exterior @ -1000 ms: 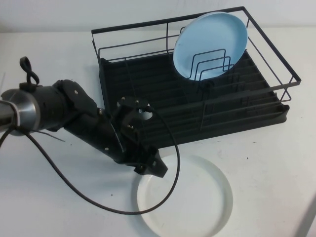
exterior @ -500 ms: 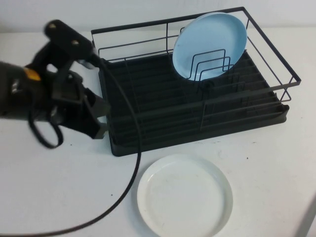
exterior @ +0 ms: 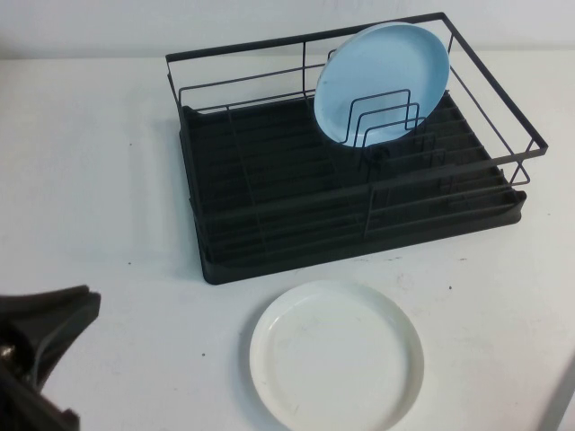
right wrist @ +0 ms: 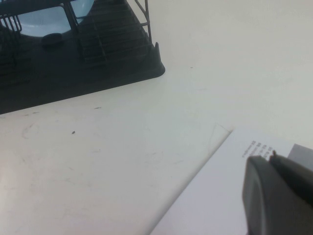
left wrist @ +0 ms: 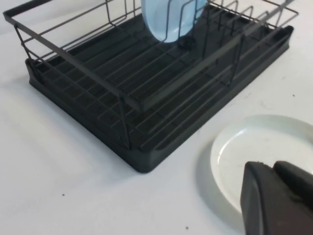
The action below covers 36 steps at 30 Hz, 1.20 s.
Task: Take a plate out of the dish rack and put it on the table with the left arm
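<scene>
From the high camera: the round plain white plate with its raised rim [exterior: 336, 356] lies flat on the plain white tabletop [exterior: 99, 171], near the front edge, just clear of the front of the black rectangular wire-frame dish rack [exterior: 350, 162]. The rack sits toward the back edge, and a light blue round plate [exterior: 382, 83] stands tilted among the wire dividers in its back right part. Down in the front left corner sits the black left gripper [exterior: 40, 359], well apart from the white plate and holding nothing; how wide it stands, I cannot tell from here.

Left wrist camera now: black left gripper [left wrist: 279, 200] in the foreground, its tips overlapping the white plate's rim in this shot, whether touching I cannot tell. The rack's ribbed black drip tray [left wrist: 146, 98] stretches beyond, blue plate upright at its far end.

Right wrist camera: black right gripper [right wrist: 279, 196] hangs over a white printed sheet [right wrist: 220, 196] on the table, away from the rack's corner; its opening I cannot tell either
</scene>
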### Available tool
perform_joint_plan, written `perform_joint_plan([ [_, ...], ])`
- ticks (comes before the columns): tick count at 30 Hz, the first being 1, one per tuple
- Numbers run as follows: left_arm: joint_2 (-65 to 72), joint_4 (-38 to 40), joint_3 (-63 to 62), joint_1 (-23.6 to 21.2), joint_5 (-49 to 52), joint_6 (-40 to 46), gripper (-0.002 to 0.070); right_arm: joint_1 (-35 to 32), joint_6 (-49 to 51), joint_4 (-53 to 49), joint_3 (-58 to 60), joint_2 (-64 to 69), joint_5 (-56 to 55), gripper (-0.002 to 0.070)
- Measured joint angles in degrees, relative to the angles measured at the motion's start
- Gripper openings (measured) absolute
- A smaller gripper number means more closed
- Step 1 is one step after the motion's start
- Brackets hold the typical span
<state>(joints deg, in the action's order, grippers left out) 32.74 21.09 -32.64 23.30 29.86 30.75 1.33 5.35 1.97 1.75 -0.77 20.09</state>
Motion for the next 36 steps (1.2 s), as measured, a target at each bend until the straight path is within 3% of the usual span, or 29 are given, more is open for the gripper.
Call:
perform_joint_plan([
  [5, -7.04, -4.64, 0.49, 0.00, 6.21, -0.98, 0.0000, 0.00, 0.00, 0.00, 0.00, 0.00, 0.00, -0.0020],
  [9, -10.49, -13.98, 0.67, 0.00, 10.42, -13.88, 0.0000, 0.00, 0.00, 0.00, 0.00, 0.00, 0.00, -0.0020],
  [12, -12.59, -21.09, 3.34, 0.00, 9.95, -22.55, -0.0001, 0.00, 0.00, 0.00, 0.00, 0.00, 0.00, -0.0020],
  [16, -16.06, -26.53, 12.17, -0.66, 2.72, -25.41, -0.0001, 0.00, 0.00, 0.00, 0.00, 0.00, 0.00, -0.0020],
  [24, -22.90, -25.45, 32.83, -8.74, -20.88, -25.90, -0.0001, 0.00, 0.00, 0.00, 0.00, 0.00, 0.00, -0.0020],
  [36, -32.97, -23.72, 34.05, -17.14, -16.26, -26.00, -0.0001, 0.00, 0.00, 0.00, 0.00, 0.00, 0.00, -0.0021],
])
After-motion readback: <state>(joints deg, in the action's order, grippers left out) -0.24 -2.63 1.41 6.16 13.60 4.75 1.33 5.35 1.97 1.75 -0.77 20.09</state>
